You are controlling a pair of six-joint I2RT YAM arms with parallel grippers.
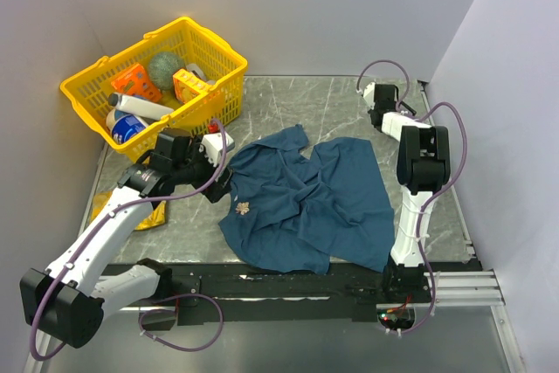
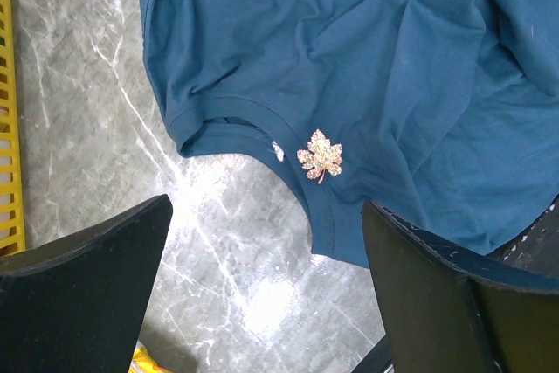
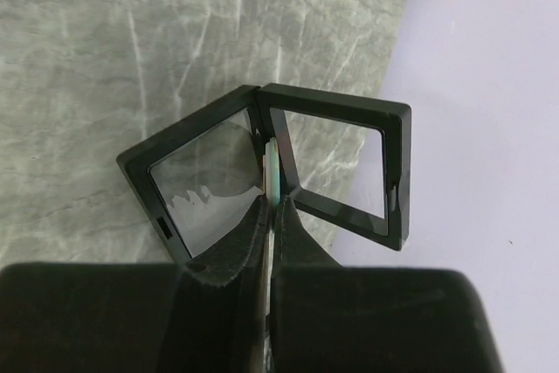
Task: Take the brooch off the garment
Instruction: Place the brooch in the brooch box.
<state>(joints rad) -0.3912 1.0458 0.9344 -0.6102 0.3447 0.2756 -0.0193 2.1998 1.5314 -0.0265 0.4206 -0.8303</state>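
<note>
Gold leaf brooch (image 2: 320,155) sits on the blue garment (image 2: 393,58); your left hand (image 2: 266,216) hangs wide open, empty; right hand (image 3: 272,207) closed

The table (image 1: 288,102) is a grey slab veined with white. Below and ahead of the left claw (image 2: 266,207) lies the garment (image 2: 393,58), dark blue and wrinkled. It is spread over the table's middle, with its neckline edge nearest that claw. Bare table shows on the claw's left side. Further that way stands a yellow basket (image 1: 218,102), holding several small items. Behind the claw, under its arm, a yellow packet (image 1: 153,217) lies near the table's edge. Right at the tips of the right claw (image 3: 272,207), a black hinged frame case (image 3: 336,109) sits opened like a book where the table meets the pale wall.
</note>
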